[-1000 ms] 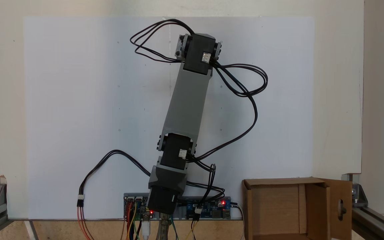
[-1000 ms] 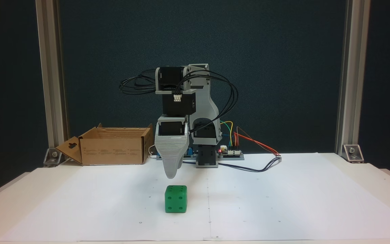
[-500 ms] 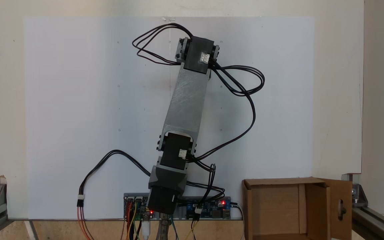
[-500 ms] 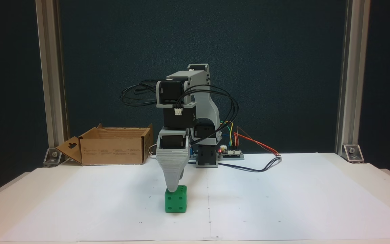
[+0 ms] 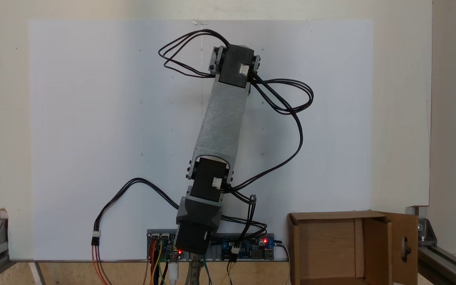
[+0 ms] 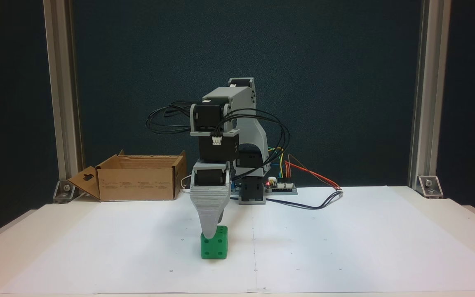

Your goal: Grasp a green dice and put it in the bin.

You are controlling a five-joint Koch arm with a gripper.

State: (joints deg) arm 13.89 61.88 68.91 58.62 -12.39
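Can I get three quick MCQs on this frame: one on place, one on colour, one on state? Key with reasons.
1. Where is the green dice?
A. Inside the bin
B. On the white paper, in front of the arm's base
C. On the bare table edge

2. What colour is the bin?
A. Brown
B. Blue
C. White

3. How does the gripper stand relative to the dice?
A. Raised high above it
B. Over the bin
C. Lowered so that its tip overlaps the dice's top in a fixed view

Key: 1 B, the dice sits on the paper while the box stands apart, back left. 2 A, plain brown cardboard. 3 C, the grey tip covers the dice's upper left part; whether the jaws are open cannot be told.
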